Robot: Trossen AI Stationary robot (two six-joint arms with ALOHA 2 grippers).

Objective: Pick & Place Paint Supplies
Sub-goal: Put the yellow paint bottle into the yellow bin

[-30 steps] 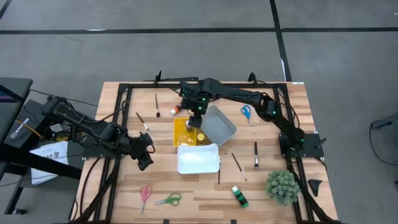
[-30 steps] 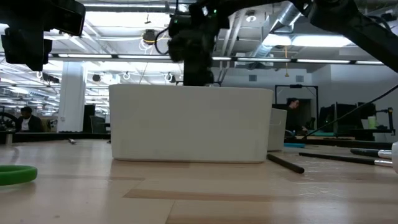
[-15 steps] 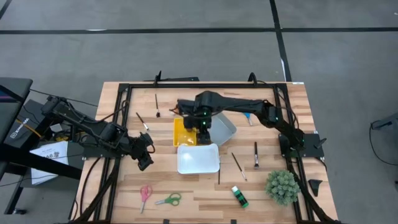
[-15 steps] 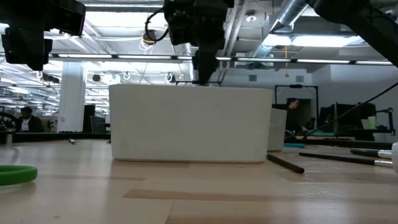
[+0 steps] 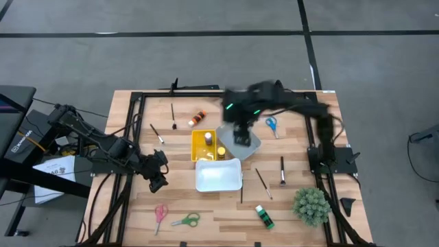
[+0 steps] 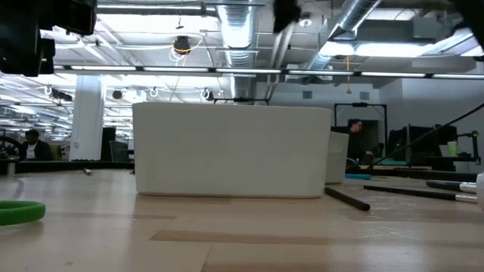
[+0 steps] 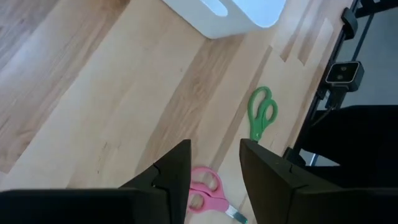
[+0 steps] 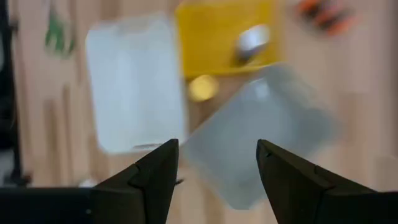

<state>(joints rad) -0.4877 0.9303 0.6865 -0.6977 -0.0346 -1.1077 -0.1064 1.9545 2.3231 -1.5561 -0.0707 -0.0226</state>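
Worktop [image 5: 123, 206] seen from above, white bin [image 5: 218, 175] as landmark, scanned left to right.

Left hand [image 5: 157, 180] parked well left of white bin, well above the wood, fingers [image 7: 173, 173] parted a moderate gap, holding nothing. Pink scissors [image 5: 160, 213] left of and nearer the front edge than white bin; green scissors [image 5: 186, 220] just right of those, both flat on the wood. In the left wrist view same pair visible past the fingers: pink scissors [image 7: 208, 190], green scissors [image 7: 262, 112], corner of white bin [image 7: 230, 14] farther off.

Two thin brushes far-left of white bin: one [image 5: 157, 133] angled, one [image 5: 172, 112] near the far rail. Orange bottle [image 5: 199, 118] lying beyond white bin, near the far side. Yellow tray [image 5: 203, 145] touching white bin's far edge, small bottle [image 5: 208, 139] standing in it, yellow-capped bottle [image 5: 221, 151] at its right rim.

Grey bin [image 5: 240, 139] just beyond and right of white bin, tilted. Right hand [image 5: 241, 132] blurred over grey bin, fingers [image 8: 155, 173] part open, nothing between them.

Blue scissors [image 5: 271, 124] right of grey bin. Two brushes right of white bin: slanted one [image 5: 263, 182], upright one [image 5: 282, 171]. Green bottle [image 5: 264, 216] front-right of white bin. Fuzzy plant [image 5: 311, 205] farthest right.
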